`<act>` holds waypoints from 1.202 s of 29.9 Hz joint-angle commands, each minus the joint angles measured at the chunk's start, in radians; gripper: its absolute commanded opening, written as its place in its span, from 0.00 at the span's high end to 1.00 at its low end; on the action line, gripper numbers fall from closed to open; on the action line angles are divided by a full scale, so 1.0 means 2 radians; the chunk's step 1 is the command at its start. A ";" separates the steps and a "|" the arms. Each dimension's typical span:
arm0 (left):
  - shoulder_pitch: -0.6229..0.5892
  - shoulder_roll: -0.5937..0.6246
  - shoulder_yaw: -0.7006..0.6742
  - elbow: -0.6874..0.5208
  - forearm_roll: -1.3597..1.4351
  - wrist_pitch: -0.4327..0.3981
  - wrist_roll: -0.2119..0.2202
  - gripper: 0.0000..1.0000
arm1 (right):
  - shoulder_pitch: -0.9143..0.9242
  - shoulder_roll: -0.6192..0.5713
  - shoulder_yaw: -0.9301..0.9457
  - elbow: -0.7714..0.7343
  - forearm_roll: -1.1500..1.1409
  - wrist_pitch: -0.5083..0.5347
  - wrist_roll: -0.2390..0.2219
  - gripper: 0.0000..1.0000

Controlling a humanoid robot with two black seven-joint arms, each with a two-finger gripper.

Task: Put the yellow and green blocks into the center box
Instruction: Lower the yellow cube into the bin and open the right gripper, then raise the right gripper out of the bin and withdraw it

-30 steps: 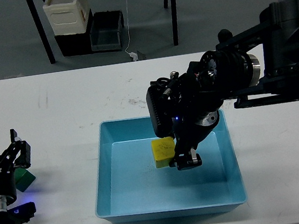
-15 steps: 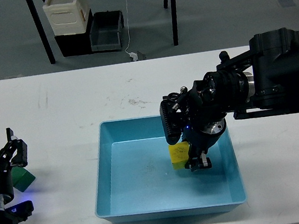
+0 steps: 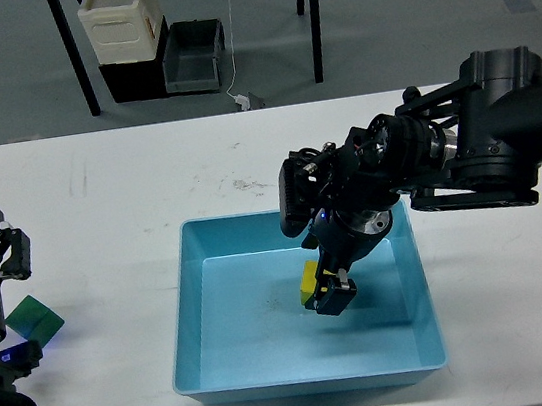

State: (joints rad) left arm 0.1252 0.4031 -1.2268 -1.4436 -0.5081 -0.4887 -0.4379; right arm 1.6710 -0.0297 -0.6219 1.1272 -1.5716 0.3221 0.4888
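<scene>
A yellow block (image 3: 308,281) is inside the light blue box (image 3: 198,314) at the table's center, resting on the box floor. My right gripper (image 3: 324,291) reaches down into the box and is shut on the yellow block. A green block (image 3: 33,319) lies on the white table at the far left, outside the box. My left gripper (image 3: 4,257) is open and empty, a little behind and left of the green block and not touching it.
The white table (image 3: 128,193) extends around the box. My right arm's bulky body (image 3: 503,130) hangs over the table's right side. Behind the table on the floor stand a white bin (image 3: 121,22), a dark crate (image 3: 194,54) and table legs.
My right gripper has shifted within the box with the yellow block, first right, then back left and turned. My left gripper has drawn back left, uncovering the green block.
</scene>
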 commanded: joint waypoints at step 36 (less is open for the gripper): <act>-0.156 0.229 -0.035 0.079 0.590 0.080 -0.025 0.03 | -0.351 -0.128 0.654 0.009 0.342 -0.243 -0.023 0.02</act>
State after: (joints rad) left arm -0.1385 0.8546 -1.2990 -1.2908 0.5096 -0.4201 -0.4886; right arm 1.0418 -0.2644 0.5808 1.1410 -0.9209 -0.1643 0.4482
